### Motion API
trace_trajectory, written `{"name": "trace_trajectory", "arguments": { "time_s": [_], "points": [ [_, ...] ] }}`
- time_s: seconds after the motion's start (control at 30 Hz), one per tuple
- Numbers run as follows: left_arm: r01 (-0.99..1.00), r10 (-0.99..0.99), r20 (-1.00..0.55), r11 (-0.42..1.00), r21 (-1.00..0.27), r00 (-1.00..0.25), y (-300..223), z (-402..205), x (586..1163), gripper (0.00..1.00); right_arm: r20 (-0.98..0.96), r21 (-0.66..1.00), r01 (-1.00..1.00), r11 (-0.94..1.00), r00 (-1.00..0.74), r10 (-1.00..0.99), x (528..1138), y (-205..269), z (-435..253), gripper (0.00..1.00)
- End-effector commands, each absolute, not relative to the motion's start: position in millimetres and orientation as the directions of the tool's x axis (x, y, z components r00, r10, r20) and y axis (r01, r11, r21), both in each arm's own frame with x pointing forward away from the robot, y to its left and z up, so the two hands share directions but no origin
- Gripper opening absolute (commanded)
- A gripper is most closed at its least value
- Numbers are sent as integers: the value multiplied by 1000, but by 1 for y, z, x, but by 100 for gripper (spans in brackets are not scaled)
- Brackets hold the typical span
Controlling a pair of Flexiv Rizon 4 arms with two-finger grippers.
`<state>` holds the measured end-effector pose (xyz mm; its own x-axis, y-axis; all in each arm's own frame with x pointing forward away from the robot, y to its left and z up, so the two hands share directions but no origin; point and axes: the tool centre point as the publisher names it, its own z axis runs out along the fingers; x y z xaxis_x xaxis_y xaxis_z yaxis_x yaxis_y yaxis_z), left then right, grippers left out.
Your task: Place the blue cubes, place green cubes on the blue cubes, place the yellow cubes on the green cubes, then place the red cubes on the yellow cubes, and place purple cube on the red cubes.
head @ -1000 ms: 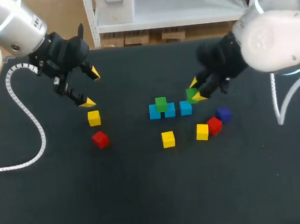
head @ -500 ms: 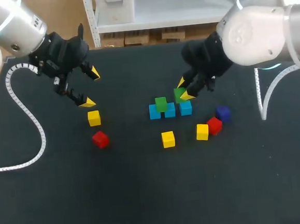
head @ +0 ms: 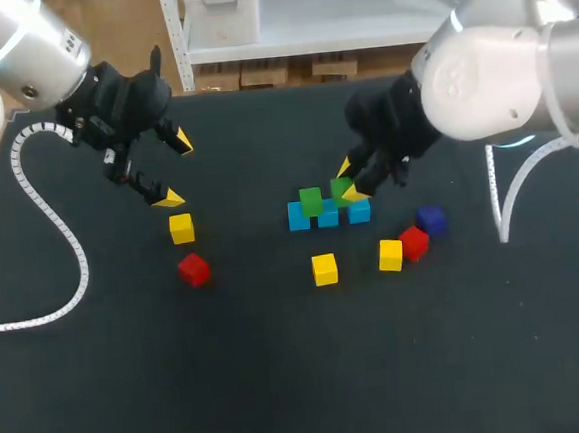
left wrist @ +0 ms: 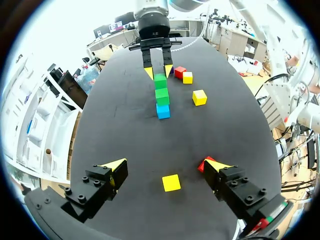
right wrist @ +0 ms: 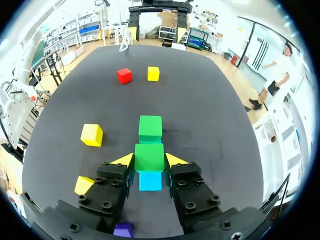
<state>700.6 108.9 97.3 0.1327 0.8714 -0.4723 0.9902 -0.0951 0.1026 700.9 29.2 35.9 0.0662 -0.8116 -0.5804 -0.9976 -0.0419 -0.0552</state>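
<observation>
Blue cube (right wrist: 150,181) half hidden beneath clamped green cube (right wrist: 149,155)

A matt black table (head: 282,378) with a fine, cloth-like grain carries smooth, solid-coloured cubes, plastic or painted wood, it is hard to tell which. The green cube (right wrist: 149,156) and a blue cube (right wrist: 150,181) show a soft sheen on their top faces. The left arm (head: 25,47) and right arm (head: 499,70) wear glossy silver-white shells. The left gripper (left wrist: 165,165) and right gripper (right wrist: 149,159) are matt black bodies studded with screws, tipped in smooth yellow plastic. A ribbed white plastic hose (head: 71,244) lies near the table's left edge.
</observation>
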Motion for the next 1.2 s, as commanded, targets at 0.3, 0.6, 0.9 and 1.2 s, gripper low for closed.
{"name": "trace_trajectory", "arguments": {
  "time_s": [0.3, 0.6, 0.9, 1.2],
  "points": [
    [990, 871, -473, -98, 102, 135, 109, 97, 702, 100, -584, -47, -998, -39, 59, -809, 702, 28, 30, 0],
    [990, 871, -473, -98, 102, 135, 109, 97, 702, 100, -585, -41, -998, -41, 57, -809, 702, 29, 28, 0],
    [990, 871, -473, -98, 102, 135, 109, 97, 702, 100, -582, -38, -999, -38, 53, -811, 702, 27, 27, 0],
    [990, 871, -473, -98, 102, 135, 109, 97, 702, 100, -583, -36, -999, -37, 51, -811, 703, 27, 26, 0]
  ]
}}
